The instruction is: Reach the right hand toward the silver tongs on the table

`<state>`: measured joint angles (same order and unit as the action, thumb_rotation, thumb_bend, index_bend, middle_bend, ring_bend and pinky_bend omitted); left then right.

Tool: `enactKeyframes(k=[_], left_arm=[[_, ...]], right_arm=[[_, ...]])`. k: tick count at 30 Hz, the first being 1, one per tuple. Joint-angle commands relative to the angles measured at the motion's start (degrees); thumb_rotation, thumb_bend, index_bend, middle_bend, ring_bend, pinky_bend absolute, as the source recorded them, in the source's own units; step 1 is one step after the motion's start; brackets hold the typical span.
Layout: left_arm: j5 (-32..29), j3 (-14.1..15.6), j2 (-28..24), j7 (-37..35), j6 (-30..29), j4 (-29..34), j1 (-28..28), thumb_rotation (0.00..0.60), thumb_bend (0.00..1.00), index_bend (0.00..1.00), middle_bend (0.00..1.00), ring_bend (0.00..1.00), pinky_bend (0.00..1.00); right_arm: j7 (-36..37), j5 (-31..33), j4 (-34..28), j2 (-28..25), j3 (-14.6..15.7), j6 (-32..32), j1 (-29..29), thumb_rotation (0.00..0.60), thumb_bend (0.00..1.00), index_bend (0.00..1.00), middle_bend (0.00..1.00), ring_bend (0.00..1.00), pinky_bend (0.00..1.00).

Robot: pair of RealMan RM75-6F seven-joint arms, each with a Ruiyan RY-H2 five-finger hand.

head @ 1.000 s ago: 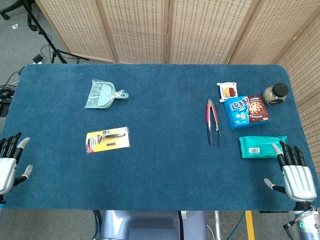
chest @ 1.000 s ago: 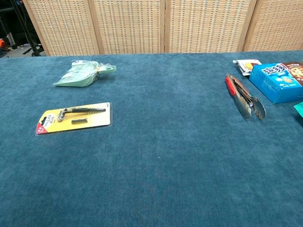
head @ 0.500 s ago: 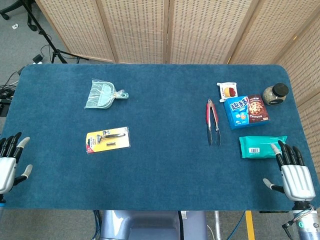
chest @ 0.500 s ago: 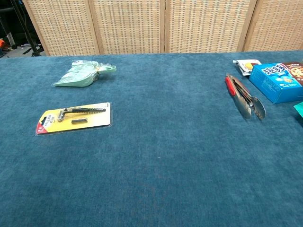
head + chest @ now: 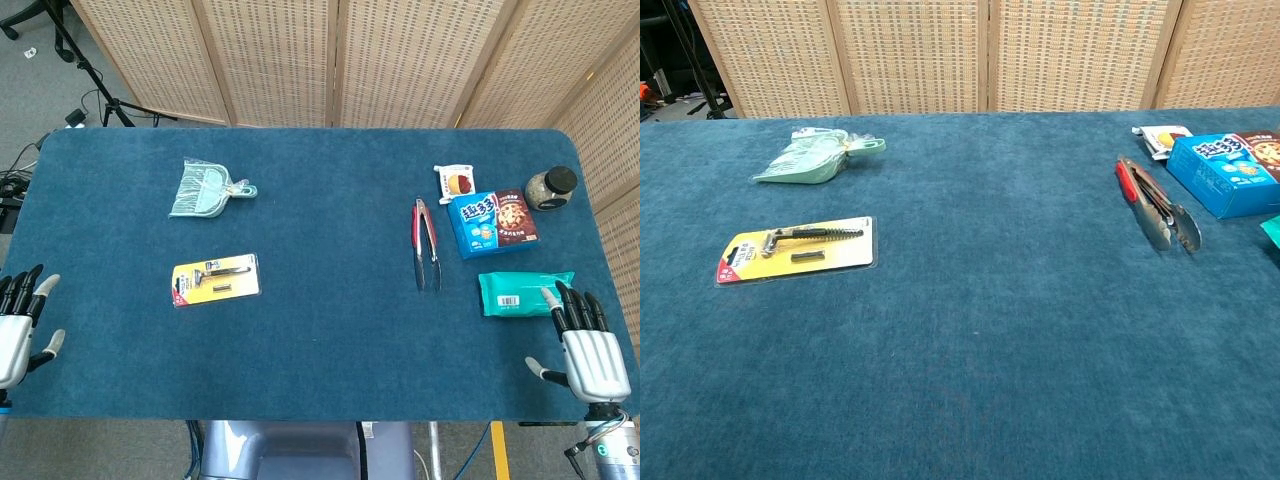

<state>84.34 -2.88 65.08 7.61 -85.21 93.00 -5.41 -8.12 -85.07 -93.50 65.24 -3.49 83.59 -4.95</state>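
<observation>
The silver tongs [image 5: 427, 243] with a red handle strip lie flat on the blue table, right of centre; the chest view also shows the tongs [image 5: 1158, 203]. My right hand [image 5: 586, 350] hovers at the table's front right corner, palm down, fingers apart and empty, well below and right of the tongs. My left hand [image 5: 18, 326] sits at the front left edge, fingers spread, holding nothing. Neither hand appears in the chest view.
A green wipes pack [image 5: 523, 292] lies between my right hand and the tongs. A blue cookie box [image 5: 492, 222], a small snack packet [image 5: 456, 182] and a jar [image 5: 551, 187] stand behind it. A mint dustpan [image 5: 207, 188] and a yellow carded tool [image 5: 215, 278] lie at the left.
My right hand has drifted very slightly left. Nothing else has moved.
</observation>
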Motion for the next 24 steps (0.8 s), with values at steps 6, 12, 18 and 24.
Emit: enactKeyframes(k=[6,12,18,24], left_arm=[[-0.1,-0.1,-0.2,-0.7,-0.1,0.0,0.1,0.6,0.34,0.0,0.0,0.0,0.04],[0.3,0.0,-0.1,-1.4,-0.3,0.0,0.1,0.6,0.34,0.0,0.0,0.0,0.04],[0.6,0.1,-0.1,-1.8,0.0,-0.2,-0.1,0.6,0.34,0.0,0.0,0.0,0.04],[1.0,0.3,0.1,-2.4,0.3,-0.5,-0.2,0.6,0.35,0.0,0.0,0.0,0.04]], right_arm=[[-1.8,0.1,0.6,1.7,-1.6,2.4,-0.1,0.6,0.15,0.0,0.16,0.14,0.05],[-8.2,0.8,0.8,4.6,-6.1,0.5,-5.1,0.6,0.23,0.0,0.54,0.52,0.44],[-14.6,4.3,-3.8,4.6,-8.6,-6.5,-10.3,0.6,0.34,0.0,0.76,0.76,0.64],[-23.5,15.8,-8.7,3.6,-11.2,-17.5,-16.9,0.6,0.39,0.0,0.77,0.81,0.68]])
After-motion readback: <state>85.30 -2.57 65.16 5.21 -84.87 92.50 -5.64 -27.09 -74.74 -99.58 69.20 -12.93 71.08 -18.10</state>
